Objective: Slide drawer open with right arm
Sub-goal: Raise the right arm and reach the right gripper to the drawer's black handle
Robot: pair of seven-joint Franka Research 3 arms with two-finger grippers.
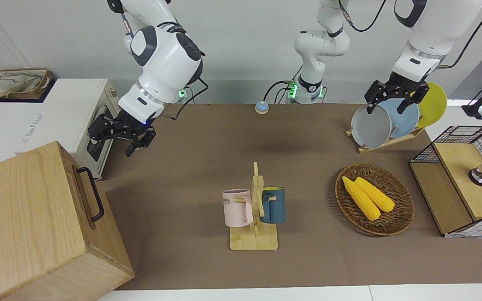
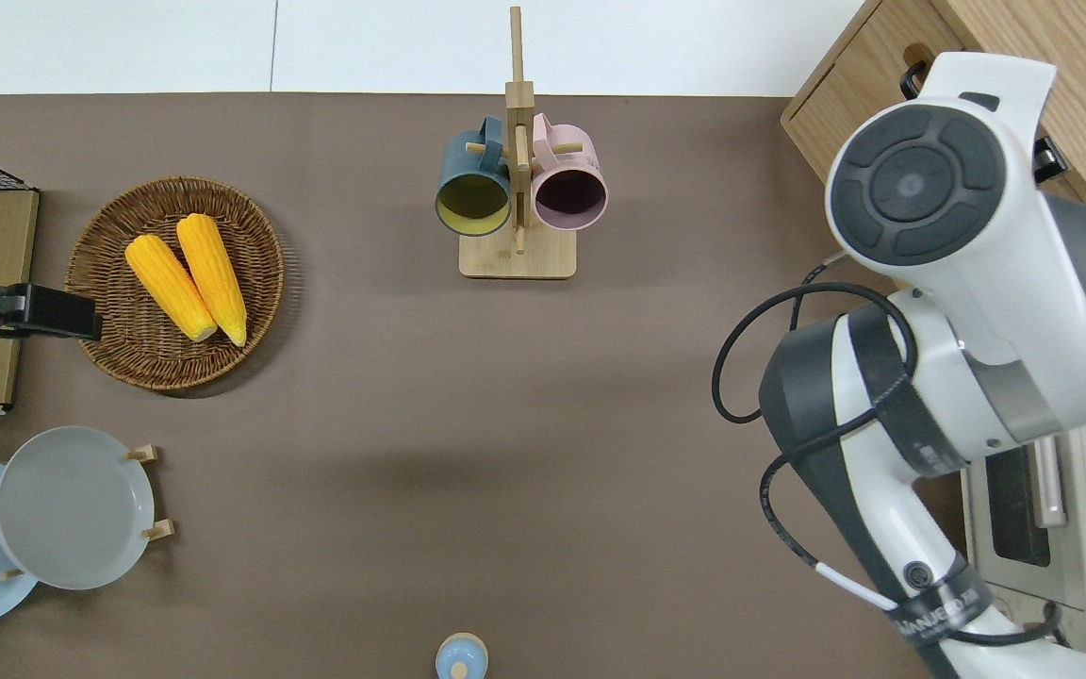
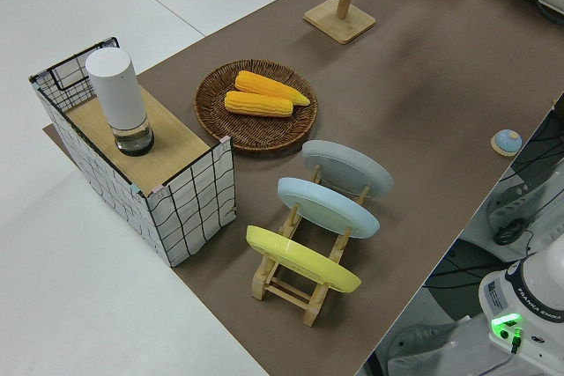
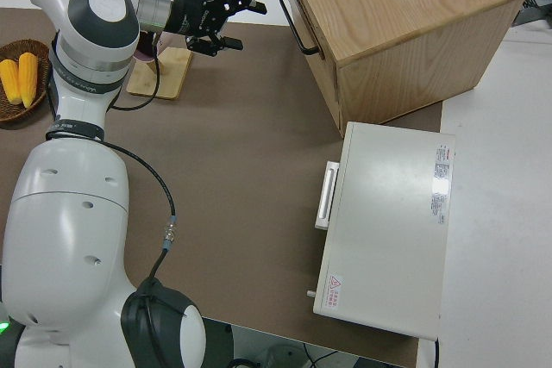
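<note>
1. The drawer (image 1: 83, 196), a light-wood front panel with a black metal bar handle (image 1: 91, 193), sits flush in the large pale wooden cabinet (image 1: 27, 217) at the right arm's end of the counter (image 1: 207, 167); its interior is not visible.
2. The right arm's black two-finger tool (image 1: 134, 144) hangs in the air with its fingers apart, holding nothing, well apart from the handle.
3. In the overhead view the white right arm (image 2: 958, 311) covers this tool entirely and hides most of the drawer front; only a short piece of the handle shows.
4. The white toaster oven (image 1: 61, 121) stands beside the cabinet, nearer to the robots.
5. The left arm is parked; its tool (image 1: 393, 102) is open, though it overlaps the plates.
6. In the left side view the cabinet is cut off at the top edge.
7. A wooden mug stand (image 1: 255, 225) with a pink mug (image 1: 237, 207) and a dark blue mug (image 1: 273, 205) stands mid-counter.
</note>
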